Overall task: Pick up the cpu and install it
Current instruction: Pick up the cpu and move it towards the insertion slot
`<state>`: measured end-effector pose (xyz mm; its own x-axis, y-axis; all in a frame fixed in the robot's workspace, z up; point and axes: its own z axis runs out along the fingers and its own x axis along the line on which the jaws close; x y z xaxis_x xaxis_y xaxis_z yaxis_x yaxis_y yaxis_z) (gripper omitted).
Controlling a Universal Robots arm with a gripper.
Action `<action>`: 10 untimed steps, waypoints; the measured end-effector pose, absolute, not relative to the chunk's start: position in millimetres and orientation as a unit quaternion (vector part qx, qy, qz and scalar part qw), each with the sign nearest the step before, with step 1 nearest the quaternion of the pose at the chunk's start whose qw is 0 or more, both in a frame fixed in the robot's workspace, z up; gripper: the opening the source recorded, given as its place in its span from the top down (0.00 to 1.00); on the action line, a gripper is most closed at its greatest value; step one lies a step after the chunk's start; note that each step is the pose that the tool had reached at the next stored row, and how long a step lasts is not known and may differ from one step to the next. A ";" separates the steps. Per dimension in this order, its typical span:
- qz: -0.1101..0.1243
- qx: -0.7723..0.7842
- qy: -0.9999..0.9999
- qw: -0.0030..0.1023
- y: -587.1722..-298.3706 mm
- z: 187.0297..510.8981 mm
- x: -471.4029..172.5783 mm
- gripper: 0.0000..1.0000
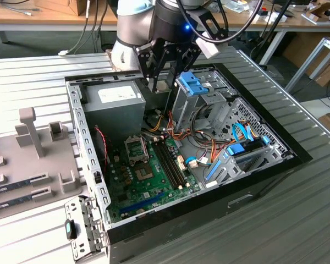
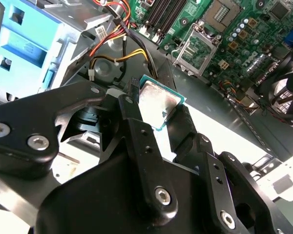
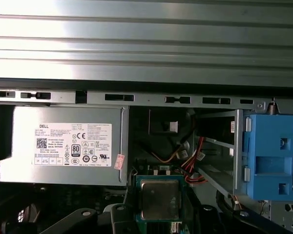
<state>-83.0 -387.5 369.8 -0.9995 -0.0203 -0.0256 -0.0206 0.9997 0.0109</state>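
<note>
In the exterior view, the tool is seen over the rear of the open computer case on the table, near the grey power supply box and raised above the green motherboard. In the second wrist view, the cpu is clamped by its edges between the black fingers, clear of the motherboard; in the first wrist view, the cpu is shown silver face outward, between the power supply box and a blue drive bracket.
</note>
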 end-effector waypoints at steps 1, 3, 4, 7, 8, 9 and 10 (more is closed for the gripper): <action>0.006 -0.010 1.000 0.013 -387.5 369.6 -81.7 0.53; 0.006 -0.010 1.000 0.013 -387.5 369.4 -80.2 0.53; 0.005 -0.010 1.000 0.013 -387.5 369.2 -78.8 0.53; 0.005 -0.010 1.000 0.013 -387.5 368.6 -74.1 0.53; 0.005 -0.010 1.000 0.013 -387.5 368.4 -72.7 0.53; 0.005 -0.010 1.000 0.013 -387.5 368.2 -71.4 0.53; 0.005 -0.010 1.000 0.013 -387.5 368.1 -70.5 0.53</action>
<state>-70.5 -387.5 368.1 -0.9995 -0.0202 -0.0256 -0.0205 0.9997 0.0103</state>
